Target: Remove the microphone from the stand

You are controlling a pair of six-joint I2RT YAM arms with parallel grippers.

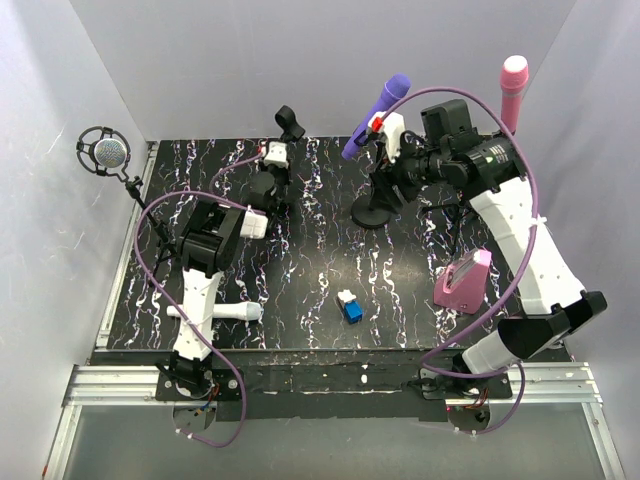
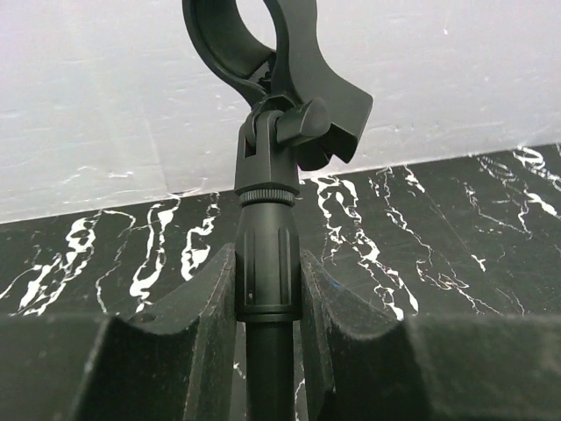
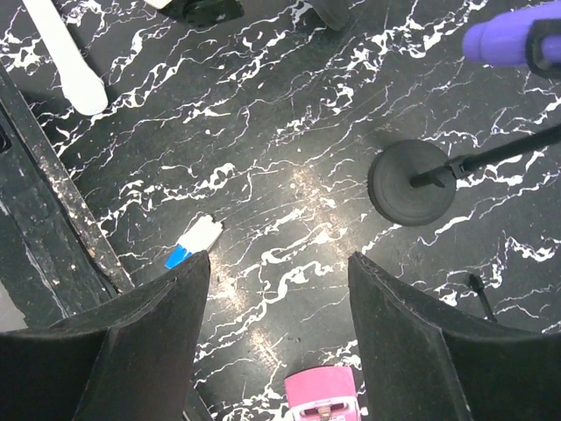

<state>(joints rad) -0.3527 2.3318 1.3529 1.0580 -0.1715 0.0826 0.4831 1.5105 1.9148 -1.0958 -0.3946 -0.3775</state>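
Black white-veined bench is shown from the top view. Right of centre, the purple cylindrical microphone is carried tilted on top of a black round-based stand; its clip is hidden by the right wrist. Right jaws are held just beside the microphone, not on it. Microphone is judged light, rigid and smooth: slip is expected on the rounded head, so the straight body near the clip should be taken and drawn out along its axis. Stand is judged tippy if pulled sideways. Purple cable of the right arm arcs close by; snagging is possible. Also noted: pink microphone upright behind the right arm, pink wedge-shaped box, small blue-and-white block, white stick microphone lying flat by the left arm, grey mesh microphone in a ring mount far left.

Left wrist view: left jaws are closed narrow on the ribbed collar of a second black stand. Its C-shaped clip is empty.

Right wrist view: right jaws are spread wide, nothing held, pointed down at the bench. Purple microphone is caught at the top right corner, round base below it, well clear of the box and block.
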